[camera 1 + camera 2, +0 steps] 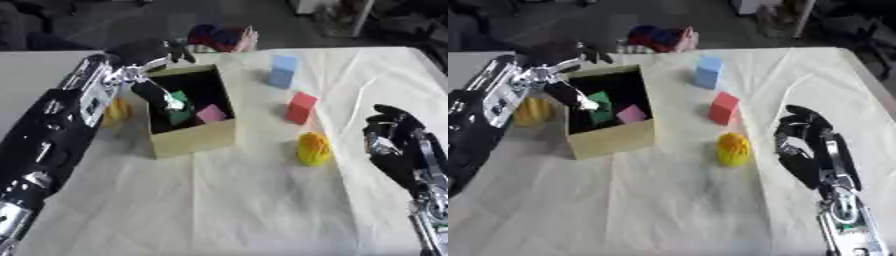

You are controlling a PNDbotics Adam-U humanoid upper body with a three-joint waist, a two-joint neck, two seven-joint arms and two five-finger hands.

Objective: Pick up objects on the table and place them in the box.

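Now left hand (pixel 153 52) hangs over box (pixel 188 140); right hand (pixel 802 137) idles open.

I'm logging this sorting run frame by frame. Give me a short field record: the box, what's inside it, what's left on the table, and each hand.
box: open tan cardboard box on the white tablecloth
inside box: green block; pink block
left on table: blue block; red block; yellow ridged object; another yellow object left of the box
left hand: over the box's far edge, a finger pointing down inside
right hand: idle at lower right, fingers relaxed, holding nothing
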